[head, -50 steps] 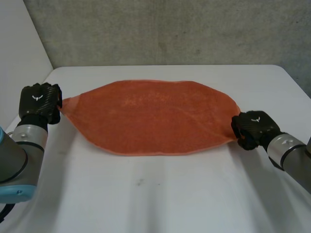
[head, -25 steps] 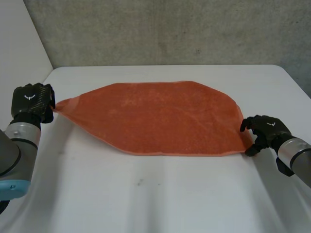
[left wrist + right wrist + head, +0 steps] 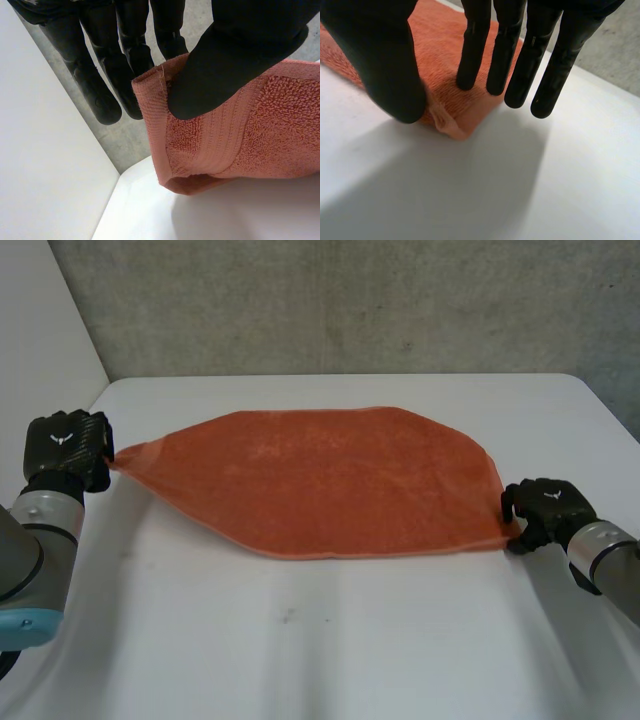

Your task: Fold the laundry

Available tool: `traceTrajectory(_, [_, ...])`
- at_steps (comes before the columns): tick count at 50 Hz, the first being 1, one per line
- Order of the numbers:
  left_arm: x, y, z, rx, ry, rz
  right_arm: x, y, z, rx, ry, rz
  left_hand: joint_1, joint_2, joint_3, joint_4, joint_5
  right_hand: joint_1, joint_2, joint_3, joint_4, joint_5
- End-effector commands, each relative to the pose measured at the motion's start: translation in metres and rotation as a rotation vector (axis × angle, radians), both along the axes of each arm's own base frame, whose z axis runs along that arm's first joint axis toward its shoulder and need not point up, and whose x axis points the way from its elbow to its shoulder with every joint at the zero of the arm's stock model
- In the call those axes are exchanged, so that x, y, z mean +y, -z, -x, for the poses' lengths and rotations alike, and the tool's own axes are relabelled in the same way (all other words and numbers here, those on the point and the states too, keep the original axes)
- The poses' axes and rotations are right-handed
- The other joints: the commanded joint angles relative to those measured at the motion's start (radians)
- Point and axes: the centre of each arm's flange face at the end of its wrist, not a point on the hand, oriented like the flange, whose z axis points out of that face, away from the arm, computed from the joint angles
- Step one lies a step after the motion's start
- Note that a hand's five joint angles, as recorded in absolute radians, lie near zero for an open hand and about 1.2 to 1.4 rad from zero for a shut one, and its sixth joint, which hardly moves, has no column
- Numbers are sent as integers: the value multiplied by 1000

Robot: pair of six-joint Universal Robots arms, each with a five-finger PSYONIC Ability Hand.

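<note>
White table (image 3: 330, 660). Orange towel (image 3: 320, 480) is spread flat across the middle and drawn to a point at each end. Left arm (image 3: 35, 550) holds its hand well above the table. Left hand (image 3: 66, 450) grips the towel's left corner, thumb pressing the cloth against the fingers. Right hand (image 3: 545, 510) is released at the right corner, its fingers straight and their tips over the flat cloth.

Towel (image 3: 320, 480) on table (image 3: 330, 640), between left hand (image 3: 66, 445) and right hand (image 3: 540, 508)
</note>
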Motion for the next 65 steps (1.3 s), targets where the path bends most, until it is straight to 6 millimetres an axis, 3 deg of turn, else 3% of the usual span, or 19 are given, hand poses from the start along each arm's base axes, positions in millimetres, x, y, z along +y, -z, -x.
traceTrajectory(1, [3,4,0,-4,2,-36,-13,-14,1,-6,17,65,214,178,180,180,196,649,529,535,535,567])
traceTrajectory(6, [6,5,1,-6,4,-70,-17,-38,3,-1,36,134,214,178,180,180,196,675,555,561,562,593])
traceTrajectory(15, [22,-8,-2,-11,1,-133,-9,-46,5,5,31,113,214,178,180,180,196,689,569,575,575,607])
traceTrajectory(23, [55,-29,-20,-22,-51,-292,36,-102,3,111,-62,59,214,178,180,180,196,689,569,575,575,607])
traceTrajectory(27, [77,-42,-37,-21,-112,-410,58,-131,25,283,-76,-12,214,178,180,180,196,689,569,575,575,607])
traceTrajectory(33, [91,-47,-52,-17,-169,-495,90,-139,44,447,-178,-212,214,178,180,180,196,689,569,575,575,607])
traceTrajectory(39, [95,-38,-54,-58,-145,-549,84,-137,46,450,-158,-177,214,178,180,180,196,689,569,575,575,607])
traceTrajectory(45, [77,-17,-50,-68,-96,-592,54,-112,47,396,-86,-96,214,178,180,180,196,689,569,575,575,607])
traceTrajectory(49, [52,-2,-42,-78,-60,-592,37,-89,24,376,-123,-51,214,178,180,180,196,689,569,575,575,607])
traceTrajectory(53, [32,6,-31,-94,-23,-582,24,-84,12,395,-109,-11,214,178,180,180,196,689,569,575,575,607])
traceTrajectory(55, [19,6,-26,-100,-9,-559,5,-91,-4,406,-81,83,214,178,180,180,196,689,569,575,575,607])
traceTrajectory(56, [5,2,-20,-105,1,-521,5,-91,-4,406,-81,83,214,178,180,180,196,689,569,575,575,607])
traceTrajectory(58, [-10,-6,-15,-105,10,-469,-8,-103,-12,402,-57,155,214,178,180,180,196,689,569,575,575,607])
traceTrajectory(60, [-40,-38,-3,-98,31,-317,-32,-141,-23,359,1,325,214,178,180,180,196,689,569,575,575,607])
traceTrajectory(61, [-40,-39,-3,-98,31,-316,-32,-141,-23,359,1,326,214,178,180,180,196,689,569,575,575,607])
traceTrajectory(62, [-54,-62,4,-88,42,-209,-43,-170,-27,316,37,430,214,178,180,180,196,689,569,575,575,607])
traceTrajectory(63, [-54,-62,4,-88,42,-208,-51,-203,-30,262,68,549,214,178,180,180,196,689,569,575,575,607])
traceTrajectory(64, [-66,-91,9,-75,46,-72,-51,-203,-30,261,68,550,214,178,180,180,196,689,569,575,575,607])
traceTrajectory(65, [-75,-121,15,-56,53,80,-56,-236,-33,202,94,668,214,178,180,180,196,689,569,575,575,607])
